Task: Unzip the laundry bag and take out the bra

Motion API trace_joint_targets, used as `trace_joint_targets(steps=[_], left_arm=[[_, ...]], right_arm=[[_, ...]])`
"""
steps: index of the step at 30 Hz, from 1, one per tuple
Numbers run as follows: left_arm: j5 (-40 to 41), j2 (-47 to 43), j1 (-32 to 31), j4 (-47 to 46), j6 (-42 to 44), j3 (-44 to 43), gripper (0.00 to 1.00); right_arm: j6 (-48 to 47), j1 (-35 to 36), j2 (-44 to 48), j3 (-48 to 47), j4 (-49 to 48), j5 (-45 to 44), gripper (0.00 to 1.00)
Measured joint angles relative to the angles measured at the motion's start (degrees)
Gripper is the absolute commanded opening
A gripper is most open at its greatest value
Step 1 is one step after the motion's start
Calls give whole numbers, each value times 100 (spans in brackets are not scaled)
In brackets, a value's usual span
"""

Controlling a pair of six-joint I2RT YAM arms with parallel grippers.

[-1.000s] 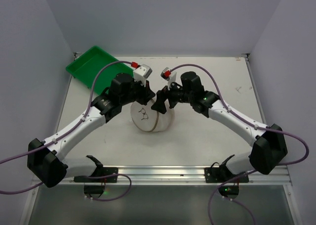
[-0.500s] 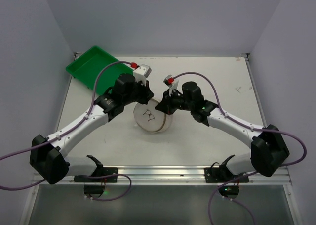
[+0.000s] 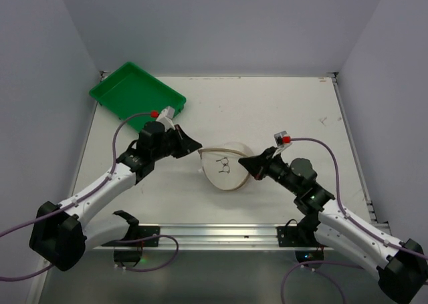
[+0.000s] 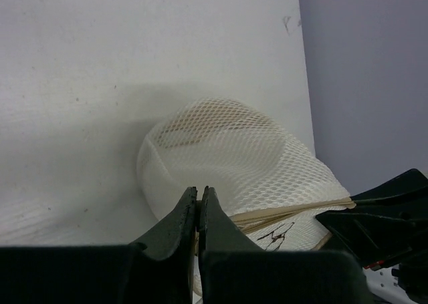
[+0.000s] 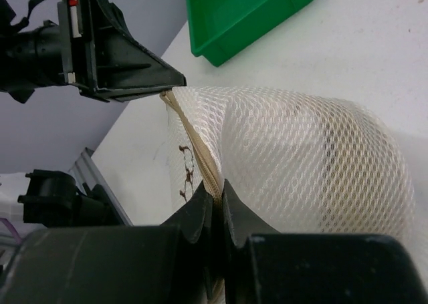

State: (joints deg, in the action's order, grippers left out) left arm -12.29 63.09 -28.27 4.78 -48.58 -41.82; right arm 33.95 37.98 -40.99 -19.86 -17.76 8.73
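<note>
- From above: the bag (image 3: 226, 166) lies on its side in the middle of the table (image 3: 287, 110), between my left gripper (image 3: 198, 145) and my right gripper (image 3: 245, 165). The green tray (image 3: 130, 83) stands well apart, far left.
- Left wrist: my fingers (image 4: 180, 217) are clenched on the beige zip band (image 4: 301, 210) of the bag.
- Right wrist: my fingers (image 5: 200, 207) pinch this band at the rim.

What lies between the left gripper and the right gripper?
Only the laundry bag, on its side; the left gripper and the right gripper pinch its rim. The top view shows it.
</note>
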Motion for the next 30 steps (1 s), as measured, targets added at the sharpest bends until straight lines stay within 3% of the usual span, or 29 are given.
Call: trace_joint_targets(steps=[3,5,7,9,10,11,13,17,19,20,26,30], left_arm=[[-262,190,2,-472,-516,420,0],[-350,369,22,-695,-702,511,7],[-385,531,72,-824,-780,509,16],[-291,597,136,-710,-669,428,34],[-127,608,203,-562,-549,343,49],[11,612,286,-361,-407,216,54],[275,597,400,-46,-179,-66,65],[664,225,393,452,243,-433,70],[883,-94,210,688,328,-433,70],[1032,-216,28,793,341,-433,70],[1836,44,-1631,1340,391,-841,70],[2367,813,-2500,1547,529,-1569,70]], right_arm=[[221,0,197,254,0,-39,0],[254,-9,144,258,26,-24,0],[275,-20,22,247,42,-22,0],[332,-57,-173,173,111,-42,0],[369,-98,-258,131,157,-83,1],[413,-138,-332,94,227,-157,4],[579,-186,-472,-7,422,-313,28],[815,-199,-848,-424,1071,-573,58],[846,-203,-1014,-710,1403,-651,75],[850,-205,-1045,-813,1530,-654,80],[756,-409,-1106,-1768,2712,-697,96],[741,-815,-940,-1908,3191,-872,96]])
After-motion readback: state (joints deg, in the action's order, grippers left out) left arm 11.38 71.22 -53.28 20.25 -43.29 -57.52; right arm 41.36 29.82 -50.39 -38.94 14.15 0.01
